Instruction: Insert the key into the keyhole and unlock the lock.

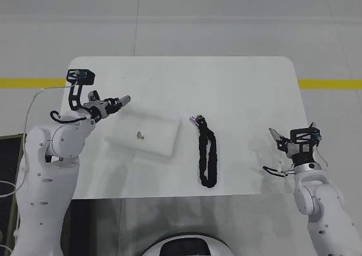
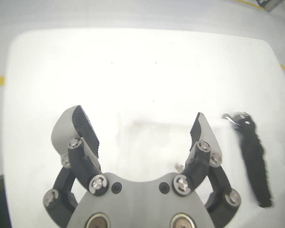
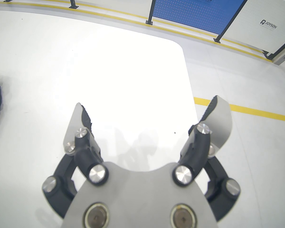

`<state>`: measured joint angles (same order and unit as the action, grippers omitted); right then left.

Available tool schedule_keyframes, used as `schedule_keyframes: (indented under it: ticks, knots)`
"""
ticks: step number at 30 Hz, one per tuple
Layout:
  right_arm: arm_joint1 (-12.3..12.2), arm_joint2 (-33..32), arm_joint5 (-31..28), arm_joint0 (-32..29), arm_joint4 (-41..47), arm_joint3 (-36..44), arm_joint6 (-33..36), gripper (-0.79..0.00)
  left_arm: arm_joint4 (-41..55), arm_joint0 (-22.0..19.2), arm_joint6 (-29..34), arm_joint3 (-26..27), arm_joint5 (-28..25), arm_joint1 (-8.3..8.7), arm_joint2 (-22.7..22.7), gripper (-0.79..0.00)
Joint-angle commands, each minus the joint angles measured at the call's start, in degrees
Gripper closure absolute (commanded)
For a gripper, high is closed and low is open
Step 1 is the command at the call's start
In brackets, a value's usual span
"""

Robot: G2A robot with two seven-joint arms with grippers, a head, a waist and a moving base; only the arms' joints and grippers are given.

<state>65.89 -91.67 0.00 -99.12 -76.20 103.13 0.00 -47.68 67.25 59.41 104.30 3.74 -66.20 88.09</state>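
Top view: the left arm is on the left side of the table [image 1: 245, 77], forearm angled in, with the left gripper [image 1: 120, 102] held over the far-left corner of a white foam pad [image 1: 162, 137]. The right arm comes up from the near-right corner, and the right gripper [image 1: 293, 132] sits above the table's right edge, pointing away from the robot. The key [image 1: 141, 135] lies by itself in the middle of the pad. The lock [image 1: 206, 153], a black sleeved chain with a metal end, lies just right of the pad, not touching it. It's well apart from both claws.

Left wrist view: the left gripper [image 2: 142, 129] is spread wide with nothing between the ribbed pads [image 2: 85, 129], looking down over the pad. The lock [image 2: 254, 153] is stretched out off to one side.

Right wrist view: the right gripper [image 3: 147, 119] is also wide open and empty, over bare white tabletop near a rounded corner. Beyond that there's pale floor [image 3: 251, 77] with a yellow line [image 3: 256, 112], then blue panels [image 3: 199, 1] on black stands.
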Motion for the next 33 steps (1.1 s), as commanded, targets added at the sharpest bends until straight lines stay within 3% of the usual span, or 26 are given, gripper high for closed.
schedule_keyframes:
  ticks: [1, 4, 14, 16, 18, 20, 24, 27, 29, 31, 33]
  knots:
    - [0.0, 0.0, 0.0, 0.0, 0.0, 0.0, 0.0, -0.785, 4.6, -6.6, 11.3, -4.1, 2.6, -0.1, -1.6, -0.785]
    - [0.0, 0.0, 0.0, 0.0, 0.0, 0.0, 0.0, -0.785, 13.2, -10.8, 14.0, -8.5, 6.0, -0.46, -1.5, -0.785]
    - [0.0, 0.0, 0.0, 0.0, 0.0, 0.0, 0.0, -0.785, 13.2, -10.8, 14.0, -8.5, 6.0, -0.46, -1.5, -0.785]
    - [0.0, 0.0, 0.0, 0.0, 0.0, 0.0, 0.0, -0.785, 15.4, -10.6, 16.6, -10.1, 4.6, -0.39, -2.1, -0.785]
    - [0.0, 0.0, 0.0, 0.0, 0.0, 0.0, 0.0, -0.785, 13.6, -13.1, 21.3, -11.7, 4.3, -0.06, -3.4, -0.785]
    - [0.0, 0.0, 0.0, 0.0, 0.0, 0.0, 0.0, -0.785, 15.6, -16.4, 28.6, -13.5, 3.4, 0.04, -6.0, -0.785]
    - [0.0, 0.0, 0.0, 0.0, 0.0, 0.0, 0.0, -0.785, 21.4, -21.3, 28.6, -19.4, -2.8, 1.33, -14.5, -0.785]
    - [0.0, 0.0, 0.0, 0.0, 0.0, 0.0, 0.0, -0.785, 26.9, -25.2, 28.6, -23.3, -2.6, 2.87, -19.4, -0.785]
    - [0.0, 0.0, 0.0, 0.0, 0.0, 0.0, 0.0, -0.785, 25.0, -27.2, 28.6, -23.4, -3.8, 4.13, -23.9, -0.699]
    - [0.0, 0.0, 0.0, 0.0, 0.0, 0.0, 0.0, -0.785, 21.8, -28.4, 28.6, -23.4, -4.5, 5.3, -28.1, -0.69]
    - [0.0, 0.0, 0.0, 0.0, 0.0, 0.0, 0.0, -0.785, 21.1, -29.2, 28.6, -23.7, -5.2, 6.34, -31.7, -0.582]
